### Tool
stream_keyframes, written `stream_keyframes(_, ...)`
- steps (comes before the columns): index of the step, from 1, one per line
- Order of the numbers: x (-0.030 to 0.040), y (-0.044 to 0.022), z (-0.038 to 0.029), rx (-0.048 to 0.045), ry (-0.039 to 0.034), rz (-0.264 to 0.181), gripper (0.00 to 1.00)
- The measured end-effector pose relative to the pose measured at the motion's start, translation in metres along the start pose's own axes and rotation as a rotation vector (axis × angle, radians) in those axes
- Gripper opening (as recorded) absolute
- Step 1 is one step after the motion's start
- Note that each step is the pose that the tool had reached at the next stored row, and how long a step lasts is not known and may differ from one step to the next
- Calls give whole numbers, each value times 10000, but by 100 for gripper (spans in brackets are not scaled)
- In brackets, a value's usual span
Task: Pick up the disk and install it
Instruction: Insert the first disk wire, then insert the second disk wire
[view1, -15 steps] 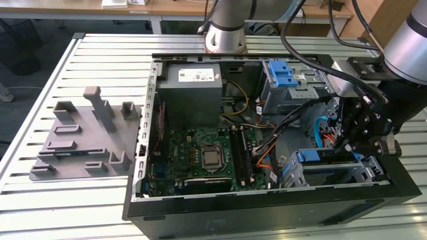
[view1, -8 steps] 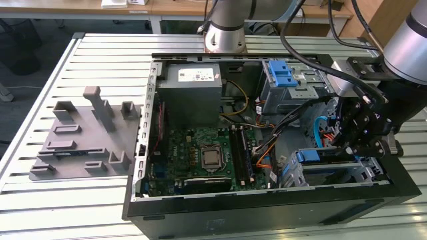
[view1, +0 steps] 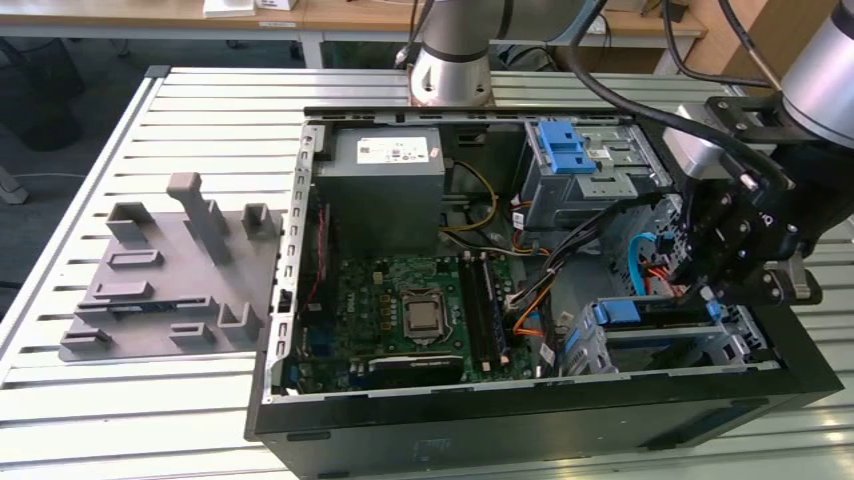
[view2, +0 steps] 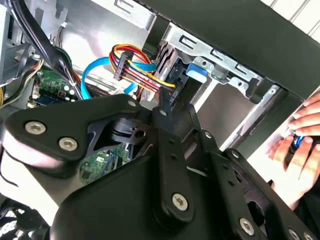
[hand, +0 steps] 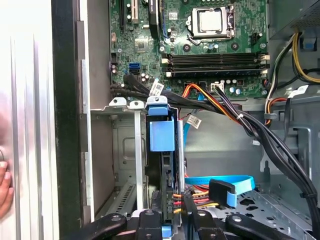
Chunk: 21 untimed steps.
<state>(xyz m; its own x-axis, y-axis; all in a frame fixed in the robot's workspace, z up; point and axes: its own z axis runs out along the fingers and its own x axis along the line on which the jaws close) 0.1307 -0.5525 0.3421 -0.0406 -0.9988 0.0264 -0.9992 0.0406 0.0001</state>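
The disk (hand: 167, 170) stands on edge in the grey drive cage (hand: 127, 150) of the open computer case (view1: 534, 425) (blue rail tab upward), seemingly seated or nearly so. The gripper (hand: 172, 220) sits at its end near the case's edge, fingers closed in around the disk's edge.

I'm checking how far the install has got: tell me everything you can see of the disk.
The disk stands on edge in the grey metal drive cage at the open case's corner, in the first wrist view. A blue plastic rail with a tab caps its visible edge; the dark body shows below. Coloured cables lie loose near its lower end. The gripper sits at that end. In the exterior view it appears as a blue-edged slab in the cage.
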Motion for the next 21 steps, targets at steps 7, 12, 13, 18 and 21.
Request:
stream_keyframes(7,0,0,-3,0,-1,0,11)
stream_keyframes(12,0,0,-6,0,-1,0,11)
stream_keyframes(13,0,0,-7,0,0,0,11)
stream_keyframes(18,0,0,-9,0,0,0,11)
stream_keyframes(21,0,0,-11,0,0,0,11)
